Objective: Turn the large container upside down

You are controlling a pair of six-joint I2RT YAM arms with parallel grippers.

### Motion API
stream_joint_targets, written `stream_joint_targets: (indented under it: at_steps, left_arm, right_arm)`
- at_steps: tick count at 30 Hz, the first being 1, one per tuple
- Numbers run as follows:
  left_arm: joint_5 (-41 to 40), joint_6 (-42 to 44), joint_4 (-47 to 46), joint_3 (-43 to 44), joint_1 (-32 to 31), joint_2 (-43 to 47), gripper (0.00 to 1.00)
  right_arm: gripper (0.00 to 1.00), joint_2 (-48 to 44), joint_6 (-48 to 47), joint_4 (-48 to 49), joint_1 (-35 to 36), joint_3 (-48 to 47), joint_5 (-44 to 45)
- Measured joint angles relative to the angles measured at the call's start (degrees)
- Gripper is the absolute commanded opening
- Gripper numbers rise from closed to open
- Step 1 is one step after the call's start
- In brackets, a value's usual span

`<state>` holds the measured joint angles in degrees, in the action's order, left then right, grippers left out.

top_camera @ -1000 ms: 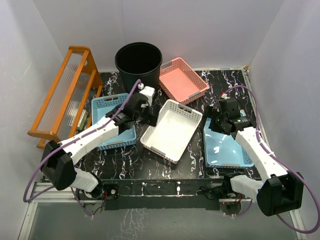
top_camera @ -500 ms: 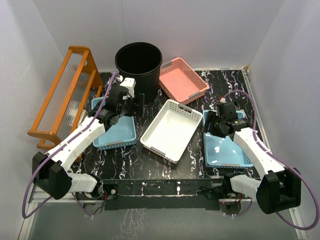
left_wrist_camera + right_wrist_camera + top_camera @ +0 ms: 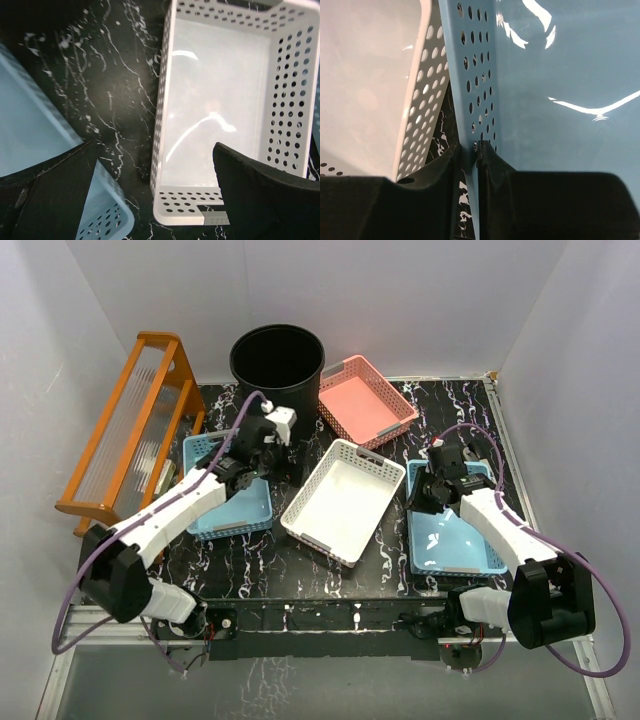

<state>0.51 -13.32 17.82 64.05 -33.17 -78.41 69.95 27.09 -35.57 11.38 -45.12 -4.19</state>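
The large container (image 3: 277,364) is a tall round black bin standing upright, mouth up, at the back of the table. My left gripper (image 3: 268,465) hovers just in front of it, over the gap between a blue basket (image 3: 30,135) and the white basket (image 3: 215,100). Its jaws are wide apart and empty, so the left gripper (image 3: 152,150) is open. My right gripper (image 3: 425,490) is far from the bin. In the right wrist view the right gripper (image 3: 470,147) is shut on the left wall of the right blue basket (image 3: 480,65).
A pink basket (image 3: 365,400) sits right of the bin. An orange rack (image 3: 135,430) stands along the left edge. The white basket (image 3: 345,502) lies mid-table between the left blue basket (image 3: 228,490) and the right blue basket (image 3: 450,540).
My right gripper has closed on the blue basket's wall. The left arm swung left, then back right, staying open.
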Motion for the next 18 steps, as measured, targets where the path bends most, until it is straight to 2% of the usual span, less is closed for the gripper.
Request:
stream_joint_targets:
  at_steps: [4, 9, 13, 18]
  left_arm:
    - [1.0, -0.1, 0.9, 1.2, -3.0, -6.4, 0.92]
    - [2.6, -0.4, 2.3, 6.4, -7.8, -16.1, 0.92]
    - [3.7, -1.6, 1.8, 8.9, -10.9, -20.0, 0.90]
    - [2.7, -2.6, 1.1, 10.3, -11.3, -23.2, 0.88]
  right_arm:
    - [0.00, 0.0, -0.3, 0.7, 0.0, 0.0, 0.1]
    - [0.00, 0.0, -0.4, 1.1, 0.0, 0.0, 0.4]
    - [0.00, -0.4, -0.4, 1.1, 0.0, 0.0, 0.7]
    - [0.00, -0.9, -0.4, 1.0, 0.0, 0.0, 0.9]
